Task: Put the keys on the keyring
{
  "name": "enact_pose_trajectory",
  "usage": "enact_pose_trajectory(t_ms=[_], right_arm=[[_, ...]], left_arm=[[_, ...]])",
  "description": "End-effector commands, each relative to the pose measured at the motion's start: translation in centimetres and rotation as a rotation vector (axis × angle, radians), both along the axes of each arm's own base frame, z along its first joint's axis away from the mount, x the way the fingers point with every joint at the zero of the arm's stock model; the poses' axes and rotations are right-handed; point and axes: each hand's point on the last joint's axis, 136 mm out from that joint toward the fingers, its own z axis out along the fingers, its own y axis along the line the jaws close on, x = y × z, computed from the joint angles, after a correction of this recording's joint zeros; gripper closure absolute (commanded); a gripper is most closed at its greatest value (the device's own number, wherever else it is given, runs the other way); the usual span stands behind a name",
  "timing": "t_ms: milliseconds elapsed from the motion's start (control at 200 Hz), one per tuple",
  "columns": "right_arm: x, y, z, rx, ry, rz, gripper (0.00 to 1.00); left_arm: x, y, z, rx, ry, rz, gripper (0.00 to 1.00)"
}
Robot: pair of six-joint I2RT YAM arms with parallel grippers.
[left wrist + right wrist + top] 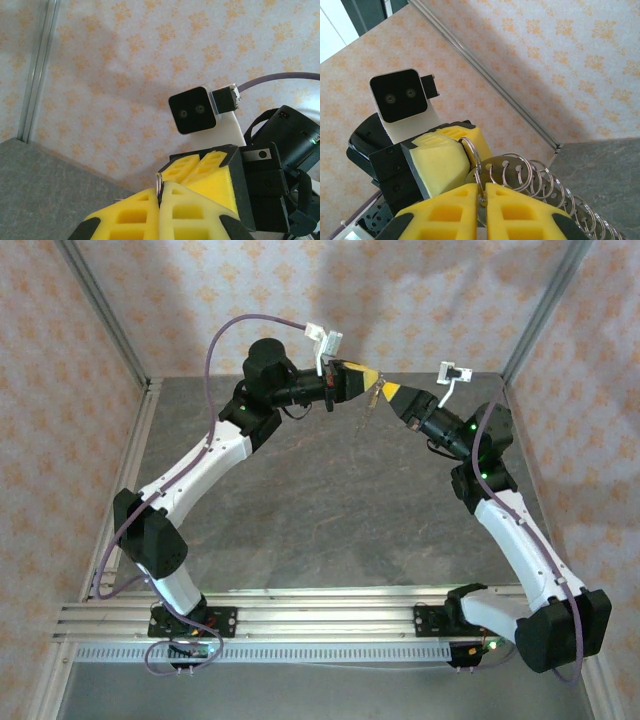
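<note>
Right wrist view puts me right up against the work: the right gripper (481, 196) has its yellow fingers close together on the thin wire of the keyring (476, 159), and a string of split rings (530, 175) trails off it, down to the right. A long flat metal strip with a rounded end sits just behind the loop; whether that is a key I cannot tell. From the left wrist, the left gripper (160, 197) is closed tight, with a sliver of metal loop nipped between its tips. From above, both claws meet tip to tip high over the table (330, 510), with a small dull bit (372, 398) hanging between them. I judge the ring to be light, springy and slippery, its coils stiff to pry apart; the trailing rings are floppy and will likely swing. It is best held on the wire close beside the split, so the coil can open. No container is part of this that I can see
</note>
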Motion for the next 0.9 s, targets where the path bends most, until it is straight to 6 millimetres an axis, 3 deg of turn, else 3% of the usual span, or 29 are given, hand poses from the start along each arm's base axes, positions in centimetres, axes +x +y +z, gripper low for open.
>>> enact_pose_trajectory(t_ms=[0, 55, 195, 505, 616, 766, 896], right_arm=[[-1.32, 0.10, 2.60, 0.000, -0.099, 0.023, 0.89], [-1.45, 0.08, 2.64, -0.002, -0.101, 0.024, 0.88], [-1.62, 0.06, 2.86, -0.004, -0.109, 0.024, 0.73], [-1.82, -0.04, 3.32, -0.009, -0.126, 0.017, 0.73], [-1.88, -0.15, 3.45, -0.015, -0.132, 0.007, 0.80], [-1.86, -0.18, 3.10, -0.030, -0.127, 0.002, 1.00], [-1.88, -0.22, 2.58, -0.047, -0.116, -0.003, 1.00]], left_arm=[[-1.11, -0.19, 2.13, -0.027, -0.070, -0.024, 1.00], [-1.09, -0.22, 2.13, -0.028, -0.069, -0.025, 1.00], [-1.13, -0.31, 2.21, -0.029, -0.067, -0.029, 1.00], [-1.08, -0.77, 1.98, -0.023, -0.061, -0.040, 1.00], [-1.00, -0.85, 1.90, -0.022, -0.061, -0.040, 1.00], [-0.93, -0.89, 1.88, -0.023, -0.061, -0.039, 1.00], [-0.87, -0.77, 2.02, -0.025, -0.064, -0.028, 1.00]])
